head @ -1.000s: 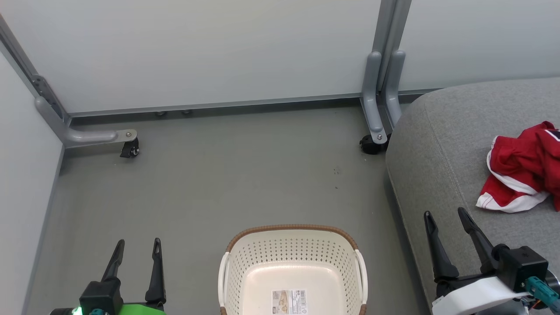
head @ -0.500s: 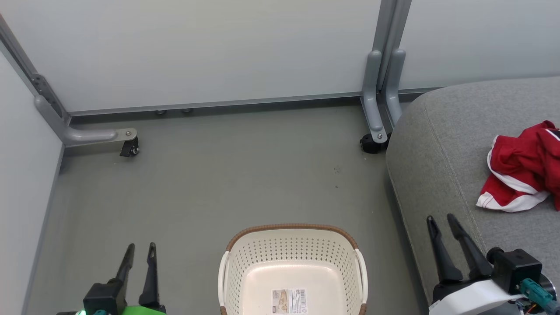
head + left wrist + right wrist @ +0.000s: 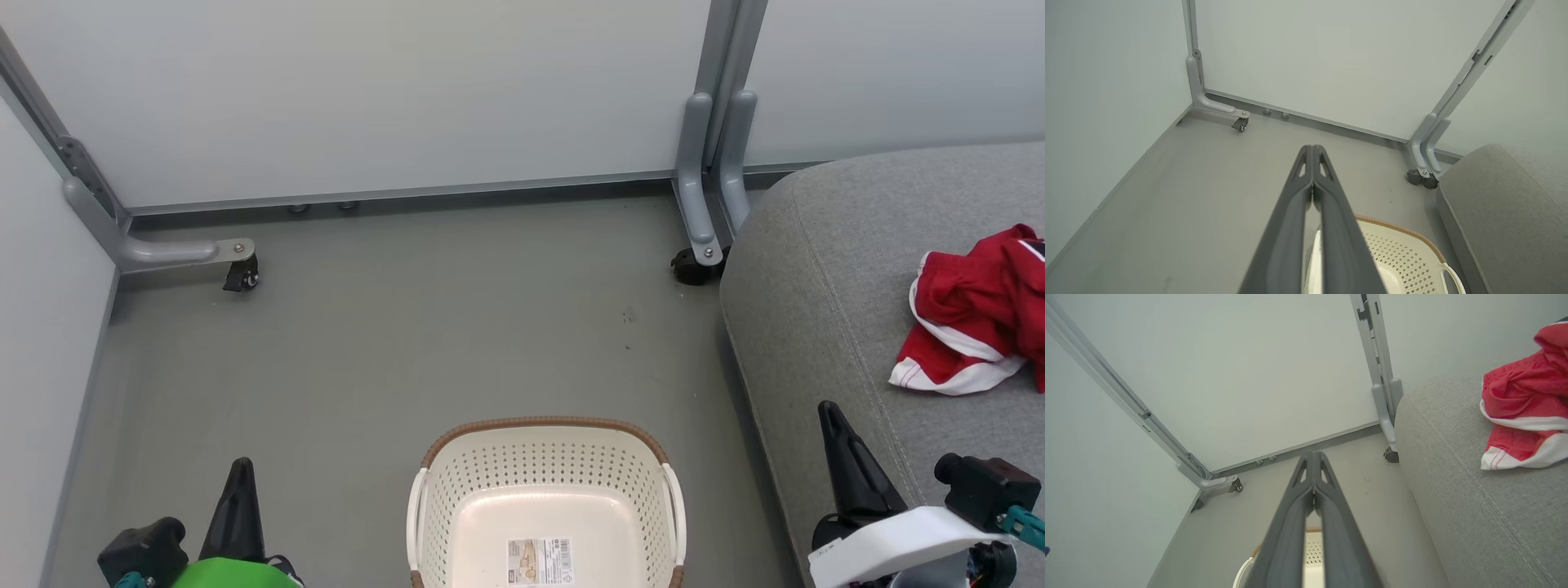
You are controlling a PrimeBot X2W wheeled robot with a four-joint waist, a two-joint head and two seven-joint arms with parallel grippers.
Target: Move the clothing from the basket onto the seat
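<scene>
Atop seat (image 3: 816,286), clothing (image 3: 971,306), well beyond closed jaws

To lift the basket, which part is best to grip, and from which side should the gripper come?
Probably the white right handle of the basket, from above. It stands off the perforated wall as a thin loop, so the right gripper, now shut, could open and close around it.

clothing (image 3: 971,314): red w/ white trim
basket (image 3: 543,425): cream, dotted holes, brown woven rim
seat (image 3: 816,269): grey fabric, stitched seams
floor (image 3: 408,343): dull grey-green
</scene>
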